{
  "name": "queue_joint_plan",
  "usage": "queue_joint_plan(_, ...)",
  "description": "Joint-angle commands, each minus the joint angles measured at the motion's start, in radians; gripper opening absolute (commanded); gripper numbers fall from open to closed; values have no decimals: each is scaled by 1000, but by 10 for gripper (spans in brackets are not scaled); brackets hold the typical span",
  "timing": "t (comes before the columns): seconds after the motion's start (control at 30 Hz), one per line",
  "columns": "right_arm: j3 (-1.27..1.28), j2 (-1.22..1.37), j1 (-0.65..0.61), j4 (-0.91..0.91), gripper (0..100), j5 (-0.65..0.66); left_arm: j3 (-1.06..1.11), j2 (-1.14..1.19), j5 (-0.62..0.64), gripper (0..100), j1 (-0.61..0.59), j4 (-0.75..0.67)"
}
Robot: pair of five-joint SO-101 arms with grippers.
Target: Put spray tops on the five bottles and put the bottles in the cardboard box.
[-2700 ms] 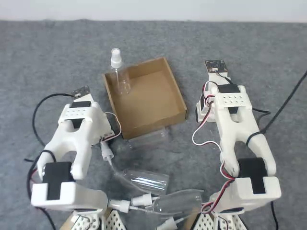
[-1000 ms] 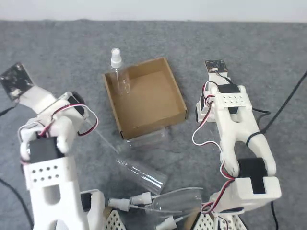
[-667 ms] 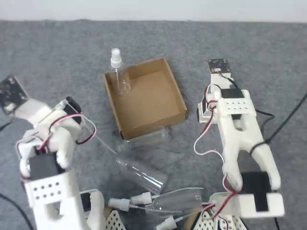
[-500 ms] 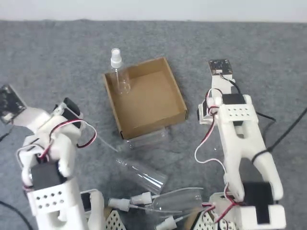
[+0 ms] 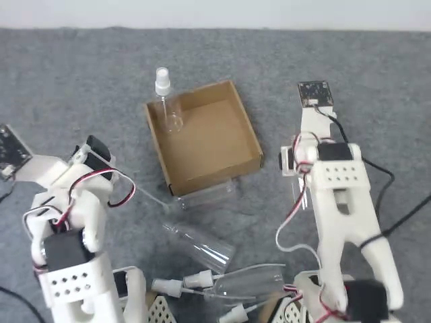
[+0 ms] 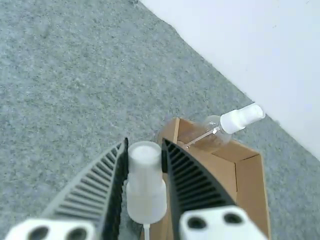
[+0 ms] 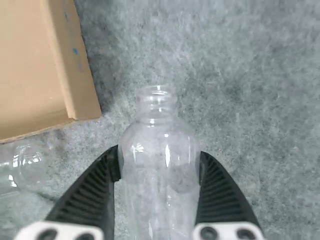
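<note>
You're raising the right arm — left gripper (image 6: 145,146) pinching a spray top (image 6: 145,187), right gripper (image 7: 159,160) clasping an open bottle (image 7: 157,132) — cardboard box (image 5: 214,173) holding one capped bottle (image 5: 169,108).

A grey, felt-like tabletop (image 5: 74,74) (softly, evenly lit) ends at its far edge — against a plain white wall (image 5: 215,12).

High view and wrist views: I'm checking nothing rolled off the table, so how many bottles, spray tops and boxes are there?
Brown cardboard box: 1
Clear plastic bottles: 5 (1 standing in the box, 1 in right claw, 3 lying down)
White spray tops: 5 (1 on boxed bottle, 1 in left claw, 3 loose)
Total: 11
</note>
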Motion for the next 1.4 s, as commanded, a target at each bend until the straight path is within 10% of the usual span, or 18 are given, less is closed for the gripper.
queue_joint_plan(0.0,34,-119,-39,-51,41,14,-7,-28,18,11,0,-51)
queue_joint_plan(1.37,397,-690,-211,-157,43,5,-234,-29,146,10,126,-138)
